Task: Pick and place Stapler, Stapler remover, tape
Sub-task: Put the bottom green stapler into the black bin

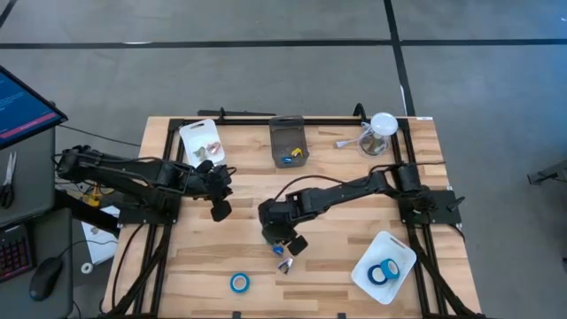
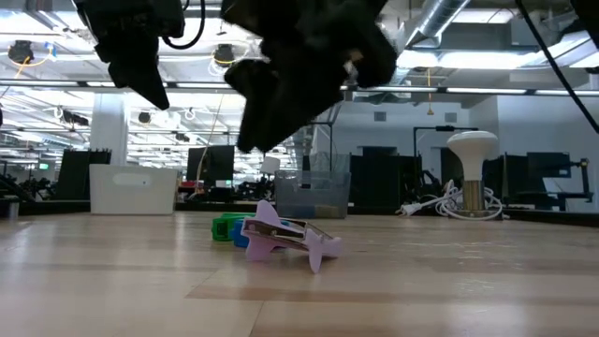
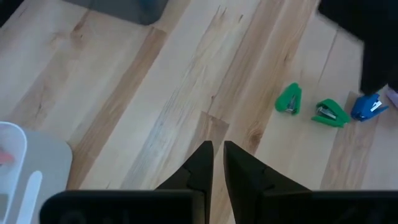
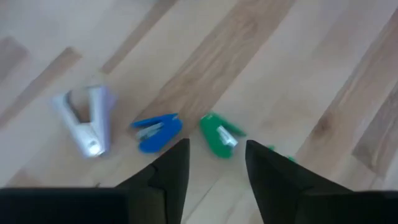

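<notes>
While I look straight down from the high view, my right gripper [image 1: 285,241] hangs over the middle of the wooden slat table [image 1: 328,275], toward its near edge, with a pale lilac claw-shaped staple remover [image 1: 284,265] lying on the boards just beside it. A blue ring of tape with a white core [image 1: 239,283] lies alone near the near edge, and two more blue rolls [image 1: 384,272] sit in a white rectangular tray [image 1: 400,251] by the near right corner. My left gripper [image 1: 219,197] waits above the left half of the table.

At table height, the lilac remover [image 2: 285,240] rests on the wood, small green and blue staplers [image 2: 228,229] behind it.

From the left wrist, my fingers [image 3: 202,165] stand narrow, almost touching, holding nothing; two green mini staplers [image 3: 310,107] and a blue one [image 3: 368,107] lie apart on the boards.

From the right wrist, my fingers [image 4: 173,163] stand apart and empty above the blue mini stapler [image 4: 157,131] and a green one [image 4: 220,135], the remover [image 4: 87,121] beside them.
</notes>
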Controlling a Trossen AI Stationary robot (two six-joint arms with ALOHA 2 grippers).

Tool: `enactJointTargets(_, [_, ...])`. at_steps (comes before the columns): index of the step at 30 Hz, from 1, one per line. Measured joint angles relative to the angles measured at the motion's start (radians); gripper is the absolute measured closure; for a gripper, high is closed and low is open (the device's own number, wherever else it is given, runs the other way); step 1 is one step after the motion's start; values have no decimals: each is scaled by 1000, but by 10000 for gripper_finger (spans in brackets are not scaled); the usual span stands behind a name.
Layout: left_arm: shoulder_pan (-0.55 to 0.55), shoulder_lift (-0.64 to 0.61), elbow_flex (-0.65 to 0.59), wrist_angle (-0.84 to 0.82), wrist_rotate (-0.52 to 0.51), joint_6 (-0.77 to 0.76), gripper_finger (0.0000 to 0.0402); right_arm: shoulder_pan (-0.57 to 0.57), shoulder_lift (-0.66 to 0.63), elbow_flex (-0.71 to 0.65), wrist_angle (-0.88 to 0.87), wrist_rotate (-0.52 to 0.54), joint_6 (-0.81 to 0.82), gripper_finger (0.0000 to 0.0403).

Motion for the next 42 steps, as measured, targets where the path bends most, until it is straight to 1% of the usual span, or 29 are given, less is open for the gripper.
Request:
enactJointTargets(5, [0,0,0,-5,0,0,371,-7,43,25,-3,-2,1,252])
enactJointTargets(12, [0,0,-1,-19,0,0,371,-14,116,76,-35,-7,4,262])
enactJointTargets(23, [0,0,-1,-22,0,1,371,-35,123,80,-32,-19,4,261])
enactJointTargets(29, [0,0,-1,-24,0,1,371,-33,157,83,-33,-26,4,261])
enactJointTargets(31, [0,0,-1,-26,0,1,371,-30,164,77,-66,-25,4,260])
enactJointTargets(34, [0,0,-1,-27,0,1,371,-25,169,79,-42,-23,4,260])
enactJointTargets(37, [0,0,-1,-28,0,1,371,-24,169,79,-44,-23,4,267])
enactJointTargets(42, [0,0,-1,-34,0,1,371,-25,169,79,-33,-23,12,291])
